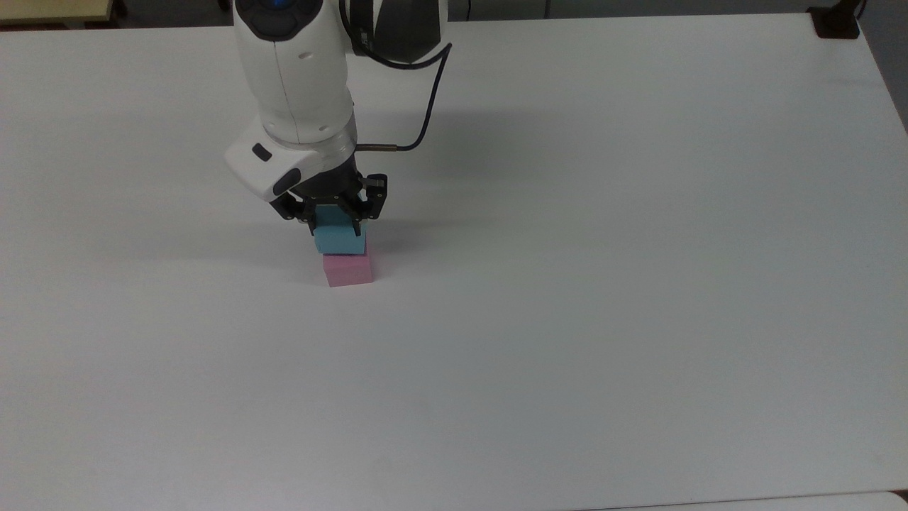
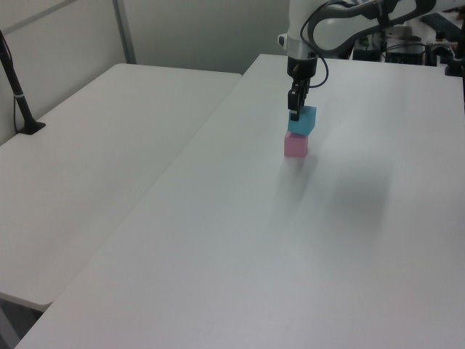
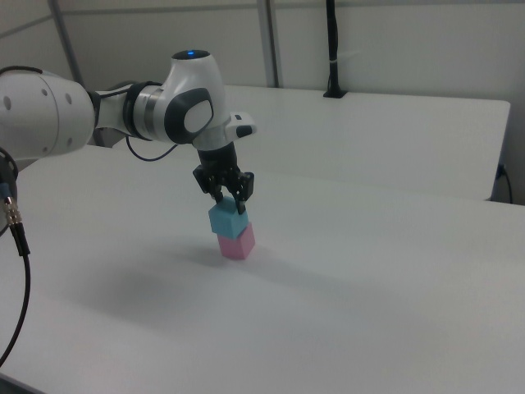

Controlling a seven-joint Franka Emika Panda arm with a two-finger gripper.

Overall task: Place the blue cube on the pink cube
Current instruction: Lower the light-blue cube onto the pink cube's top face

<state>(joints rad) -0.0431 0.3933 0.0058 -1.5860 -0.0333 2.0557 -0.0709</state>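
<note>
The blue cube [image 1: 340, 240] [image 2: 303, 120] [image 3: 227, 219] sits right over the pink cube [image 1: 347, 270] [image 2: 296, 145] [image 3: 237, 243], which rests on the white table [image 1: 567, 284]. My gripper [image 1: 335, 226] [image 2: 294, 114] [image 3: 230, 204] points straight down and is shut on the blue cube, its black fingers on two opposite sides. In the right view the two cubes look stacked, the blue one shifted slightly to the right view's left. Whether the blue cube touches the pink cube's top I cannot tell.
A second white table [image 2: 94, 145] adjoins in the left view, with a black post [image 2: 18, 94] at its far edge. A black cable [image 1: 418, 106] hangs from the arm. A dark clamp [image 1: 833, 21] sits at the table's far right corner in the top view.
</note>
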